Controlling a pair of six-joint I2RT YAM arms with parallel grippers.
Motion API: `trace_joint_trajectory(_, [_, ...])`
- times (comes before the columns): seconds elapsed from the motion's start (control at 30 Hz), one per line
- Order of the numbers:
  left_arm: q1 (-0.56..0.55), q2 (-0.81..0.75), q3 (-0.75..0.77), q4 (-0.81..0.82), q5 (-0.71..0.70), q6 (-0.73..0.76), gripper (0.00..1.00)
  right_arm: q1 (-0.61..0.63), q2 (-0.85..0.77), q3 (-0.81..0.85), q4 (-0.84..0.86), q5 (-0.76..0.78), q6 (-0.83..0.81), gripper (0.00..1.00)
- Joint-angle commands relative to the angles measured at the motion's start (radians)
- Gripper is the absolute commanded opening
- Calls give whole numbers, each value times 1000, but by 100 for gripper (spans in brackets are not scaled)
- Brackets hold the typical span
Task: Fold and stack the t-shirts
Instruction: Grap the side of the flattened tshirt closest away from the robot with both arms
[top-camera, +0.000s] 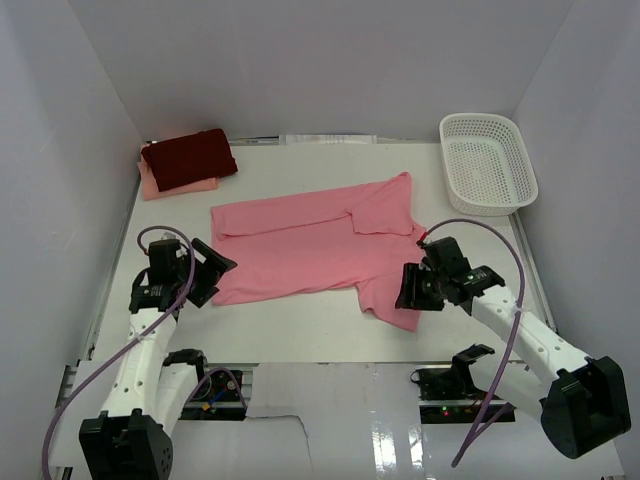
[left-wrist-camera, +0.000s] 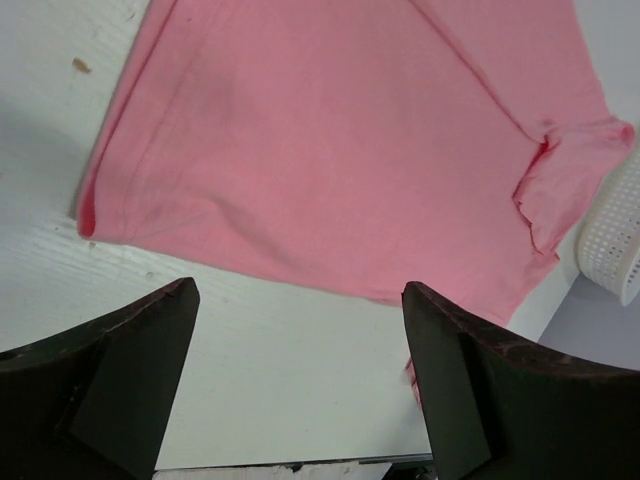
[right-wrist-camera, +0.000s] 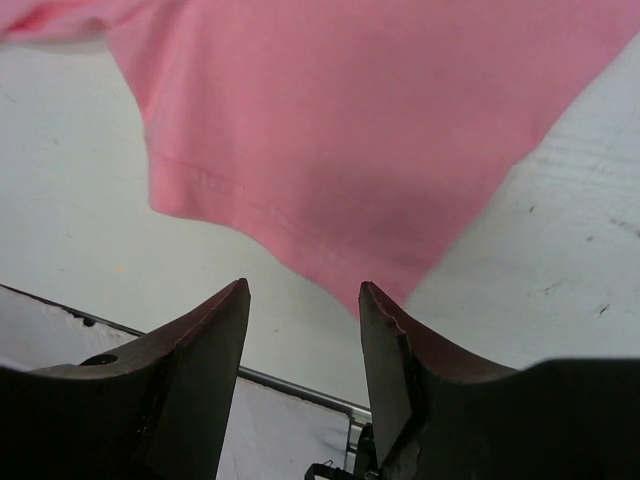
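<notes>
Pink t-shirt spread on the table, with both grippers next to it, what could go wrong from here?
1. The right gripper stands open at the very tip of the near sleeve; closing there may pinch only the hem, which could slip out.
2. The left gripper is open over bare table, short of the salmon-pink t-shirt hem; it may close on nothing.
3. The far sleeve lies turned in over the body, so a fold could trap wrinkles.

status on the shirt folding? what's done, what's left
Done: the maroon t-shirt sits folded on the peach t-shirt in the far left corner.
In hand: the salmon-pink t-shirt lies mostly spread out mid-table. The left gripper and right gripper are at its near edge, fingers open, holding nothing.
Left: fold it and add it to the stack.
</notes>
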Motion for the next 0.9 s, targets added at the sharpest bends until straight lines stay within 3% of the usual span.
trace_joint_trajectory(0.0, [1,24,-16,-53,-49,-61,95,30,-26,-59,-36,-9,77,54])
trace_joint_trajectory(0.3, [1,160,14,-96,-101,-47,98,52,-62,-98,-82,58,117,54])
trace_joint_trajectory(0.87, [1,68,69,-145,-289,-128,98,116,42,-104,-87,207,183,52])
